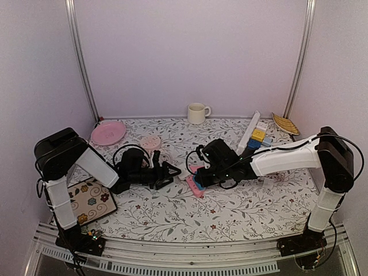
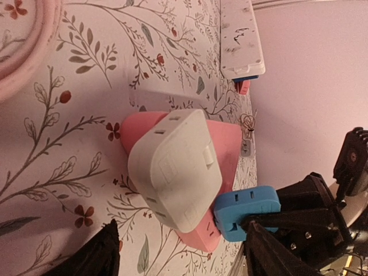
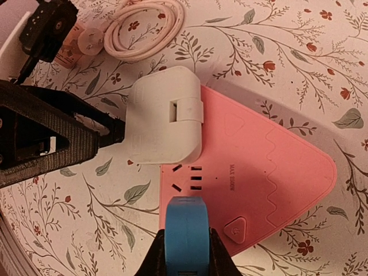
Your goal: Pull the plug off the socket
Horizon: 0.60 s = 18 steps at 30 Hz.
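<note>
Right gripper (image 3: 187, 256) clamped on blue plug (image 3: 185, 221) seated in pink socket (image 3: 270, 172), white adapter (image 3: 164, 115) at plug's 11 o'clock, left gripper (image 1: 171, 171) wide at adapter's 9 o'clock

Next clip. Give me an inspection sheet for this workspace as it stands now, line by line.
Surface: table under a floral cloth.
Job's things: pink socket block lying flat; white adapter and blue plug both appear plugged into it.
Clutter: pink plate, mug, white power strip, coloured blocks and yellowish dish at the back; floral mat front left.
Grippers: left pincer open, at the white adapter; right pincer shut on the blue plug.
Cables: coiled pink cable lying loose behind the socket block.
Surroundings: white walls with metal rails; nothing else seen.
</note>
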### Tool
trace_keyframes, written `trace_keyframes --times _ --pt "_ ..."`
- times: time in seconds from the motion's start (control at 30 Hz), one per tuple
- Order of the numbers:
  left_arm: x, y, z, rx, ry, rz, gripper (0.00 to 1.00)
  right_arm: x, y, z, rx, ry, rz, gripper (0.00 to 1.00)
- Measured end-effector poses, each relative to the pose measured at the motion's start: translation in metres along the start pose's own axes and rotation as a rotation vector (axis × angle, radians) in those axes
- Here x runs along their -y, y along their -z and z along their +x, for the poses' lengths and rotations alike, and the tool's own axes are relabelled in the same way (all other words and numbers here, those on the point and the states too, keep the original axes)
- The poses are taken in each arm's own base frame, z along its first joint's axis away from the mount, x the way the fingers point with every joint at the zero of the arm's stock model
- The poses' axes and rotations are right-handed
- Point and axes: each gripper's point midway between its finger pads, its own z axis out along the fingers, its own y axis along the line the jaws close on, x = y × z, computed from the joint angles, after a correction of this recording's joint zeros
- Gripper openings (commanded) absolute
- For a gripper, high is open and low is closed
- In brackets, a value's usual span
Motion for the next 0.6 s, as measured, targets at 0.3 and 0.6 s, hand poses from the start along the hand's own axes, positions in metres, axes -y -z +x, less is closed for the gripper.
trace_keyframes --times 0.3,0.6 --pt "0.002 0.0 -0.001 0.002 -0.003 0.006 0.73 -0.005 0.012 0.01 0.015 -0.061 -0.074 0.04" --pt "0.0 -0.002 0.001 -0.004 -0.003 0.008 0.74 -0.016 0.023 0.004 0.087 -0.133 -0.169 0.04"
